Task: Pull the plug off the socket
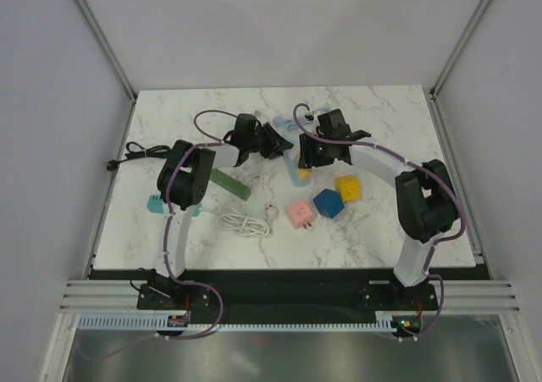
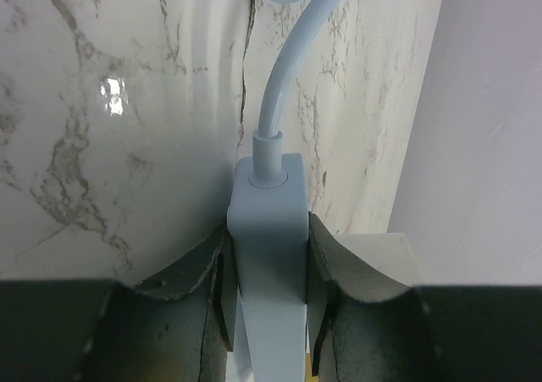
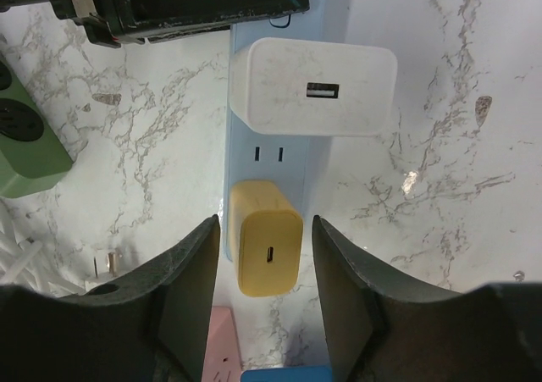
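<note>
A light-blue power strip (image 3: 264,155) lies on the marble table between my grippers. A white charger (image 3: 313,87) and a yellow plug (image 3: 268,248) are plugged into it. My right gripper (image 3: 265,259) is open, its fingers on either side of the yellow plug and apart from it. The yellow plug also shows in the top view (image 1: 303,173). My left gripper (image 2: 269,314) is shut on the cable end of the power strip (image 2: 269,221), whose light-blue cable (image 2: 292,77) runs away from it. In the top view the left gripper (image 1: 273,141) and the right gripper (image 1: 315,151) face each other.
A green socket block (image 1: 230,183) lies to the left of the strip. Pink (image 1: 301,213), blue (image 1: 328,202) and yellow (image 1: 347,186) cube sockets sit in front. A coiled white cable (image 1: 243,222), a teal block (image 1: 154,202) and a black cable (image 1: 140,152) lie to the left.
</note>
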Action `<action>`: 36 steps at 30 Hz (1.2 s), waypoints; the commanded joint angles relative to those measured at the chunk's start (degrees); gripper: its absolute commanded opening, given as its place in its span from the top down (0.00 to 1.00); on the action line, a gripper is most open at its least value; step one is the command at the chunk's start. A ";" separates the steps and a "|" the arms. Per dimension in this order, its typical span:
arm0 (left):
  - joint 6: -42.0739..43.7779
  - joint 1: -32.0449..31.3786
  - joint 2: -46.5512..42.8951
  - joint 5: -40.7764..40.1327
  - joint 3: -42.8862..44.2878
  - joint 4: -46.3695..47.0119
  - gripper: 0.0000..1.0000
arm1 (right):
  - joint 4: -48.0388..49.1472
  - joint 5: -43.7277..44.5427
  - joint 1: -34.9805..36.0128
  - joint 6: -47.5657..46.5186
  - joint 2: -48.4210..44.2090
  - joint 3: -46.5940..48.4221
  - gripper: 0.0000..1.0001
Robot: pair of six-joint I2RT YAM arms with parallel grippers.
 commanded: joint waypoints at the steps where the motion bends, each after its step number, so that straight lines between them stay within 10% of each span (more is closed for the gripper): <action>1: 8.79 -0.44 -1.51 -3.86 0.69 -1.63 0.98 | 1.48 -2.16 -0.01 0.43 0.90 -0.05 0.45; 12: 9.93 -0.44 -1.16 -2.90 0.69 -0.84 0.98 | 3.24 -3.57 0.08 1.22 2.83 -1.02 0.54; 18: 10.11 -0.27 -1.60 -0.43 -1.42 3.82 0.98 | 2.98 -1.02 -0.54 1.14 1.69 -1.63 0.77; 20: 11.68 -0.26 -1.77 -1.40 -0.89 2.68 0.98 | 2.98 -0.23 -1.50 1.92 0.90 -1.99 1.00; 36: 15.64 -0.18 -2.65 -3.51 -0.01 -0.93 0.98 | 9.12 -11.20 -9.58 11.24 -5.34 -7.96 1.00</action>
